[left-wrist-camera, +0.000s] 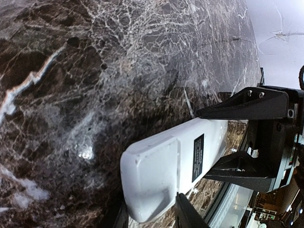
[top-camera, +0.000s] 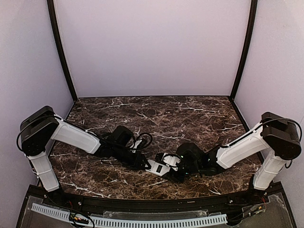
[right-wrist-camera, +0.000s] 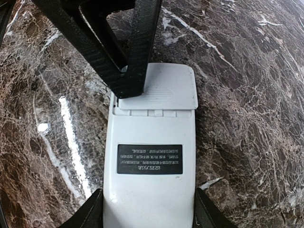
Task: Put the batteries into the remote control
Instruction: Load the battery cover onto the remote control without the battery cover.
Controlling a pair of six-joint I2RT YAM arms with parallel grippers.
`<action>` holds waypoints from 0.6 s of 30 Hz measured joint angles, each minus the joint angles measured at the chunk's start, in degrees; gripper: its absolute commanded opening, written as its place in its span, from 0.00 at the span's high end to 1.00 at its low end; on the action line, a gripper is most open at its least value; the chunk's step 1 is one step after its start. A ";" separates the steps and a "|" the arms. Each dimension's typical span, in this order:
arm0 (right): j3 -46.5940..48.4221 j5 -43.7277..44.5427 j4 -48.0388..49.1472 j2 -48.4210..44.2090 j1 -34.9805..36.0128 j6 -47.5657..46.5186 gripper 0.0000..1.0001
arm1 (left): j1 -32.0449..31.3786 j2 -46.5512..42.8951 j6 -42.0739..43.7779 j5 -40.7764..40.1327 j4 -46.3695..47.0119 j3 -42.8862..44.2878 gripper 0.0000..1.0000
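Remote control [right-wrist-camera: 149, 133] lying back-up on the marble table [right-wrist-camera: 247, 118], with a gripper at each end.
We see the right gripper [right-wrist-camera: 148, 213] clamped on the white handset, one finger against each long side, with the black label [right-wrist-camera: 149, 159] just ahead of its jaws. The left gripper [left-wrist-camera: 152, 219] is at the opposite end, by the battery cover [right-wrist-camera: 166, 90]. Its fingers stand somewhat apart, but we cannot tell whether they pinch that end or hang free.

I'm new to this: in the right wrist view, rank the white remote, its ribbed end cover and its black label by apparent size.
Largest: remote control.
Next: ribbed end cover, though part of it is hidden.
Smallest: black label, not far behind the cover.
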 measured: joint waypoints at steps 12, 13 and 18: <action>-0.17 -0.52 0.26 -0.04 0.00 -0.13 1.00 | 0.74 0.39 2.36 1.86 -0.98 0.87 0.59; -0.26 -0.66 0.33 -0.09 0.00 -0.24 1.00 | 0.90 0.44 2.38 1.97 -0.96 0.87 0.59; -1.01 -2.01 0.50 -0.68 0.00 -0.92 1.00 | 1.55 0.96 2.60 2.47 -0.90 1.09 0.62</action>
